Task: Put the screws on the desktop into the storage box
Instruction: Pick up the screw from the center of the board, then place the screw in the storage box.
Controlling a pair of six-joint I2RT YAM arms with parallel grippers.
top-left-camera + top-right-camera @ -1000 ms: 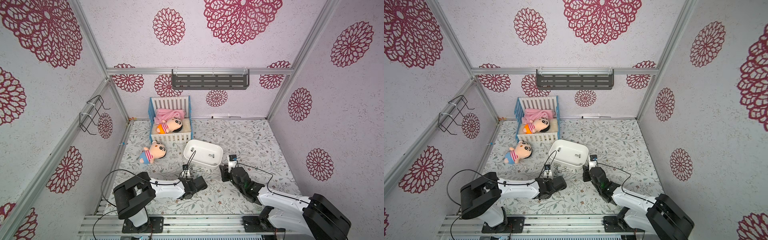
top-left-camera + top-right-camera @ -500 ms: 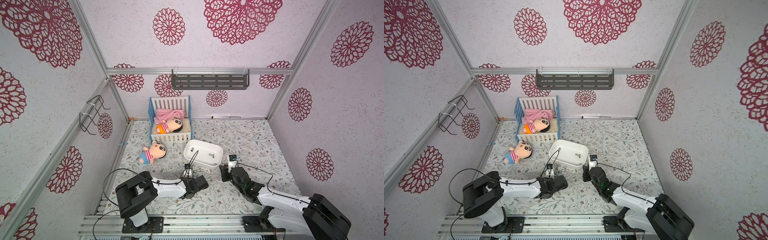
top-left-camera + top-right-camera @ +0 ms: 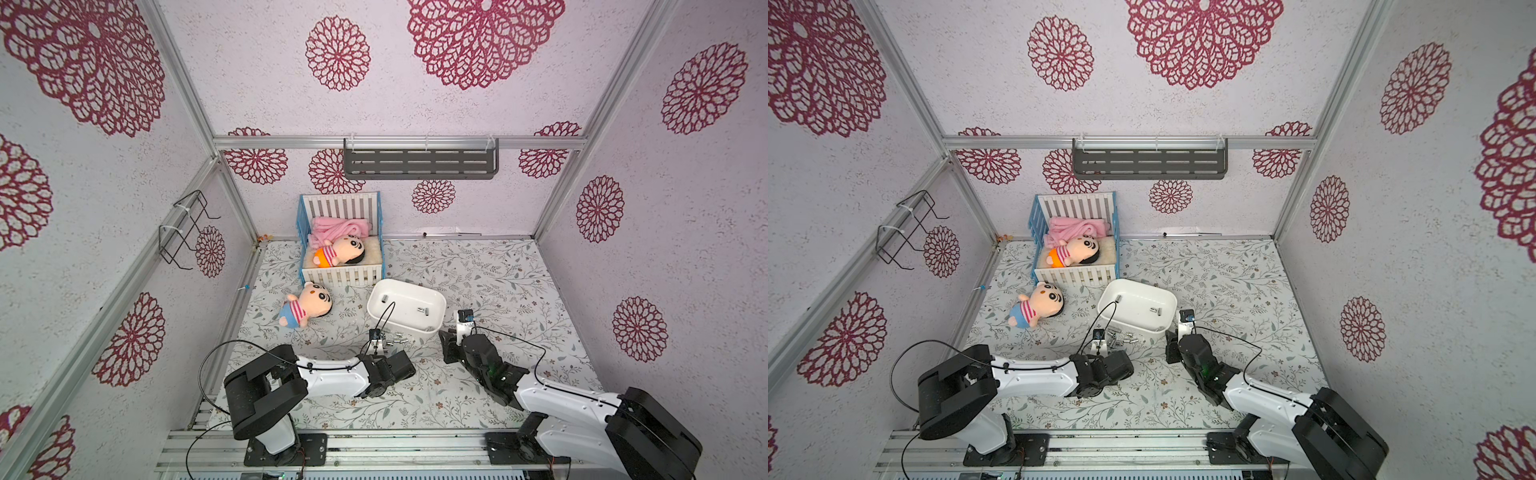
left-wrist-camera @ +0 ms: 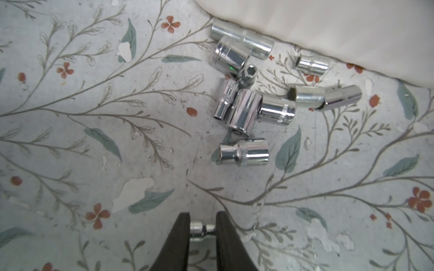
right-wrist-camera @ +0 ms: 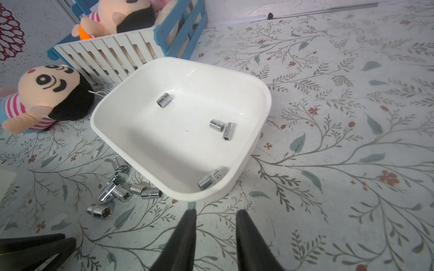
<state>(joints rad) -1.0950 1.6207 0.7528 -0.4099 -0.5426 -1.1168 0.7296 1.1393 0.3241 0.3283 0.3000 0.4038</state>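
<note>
Several shiny silver screws (image 4: 246, 110) lie in a heap on the leafy desktop (image 4: 94, 140), right against the near wall of the white storage box (image 5: 267, 98). The heap shows in both top views (image 3: 392, 338) (image 3: 1121, 337) and in the right wrist view (image 5: 119, 187). Several more screws (image 5: 222, 127) rest inside the box (image 3: 405, 286). My left gripper (image 4: 202, 214) is down at the desktop just short of the heap, part open around one small screw (image 4: 202, 228). My right gripper (image 5: 216, 212) hovers open and empty close to the box's near right corner.
A blue and white toy crib (image 3: 340, 241) holding a doll stands behind the box. A second doll (image 3: 307, 305) lies left of the box. A grey shelf (image 3: 419, 162) hangs on the back wall and a wire rack (image 3: 183, 228) on the left wall.
The left gripper's jaws have closed partway around a small screw, and the left arm has barely moved. The right arm has stayed still.
</note>
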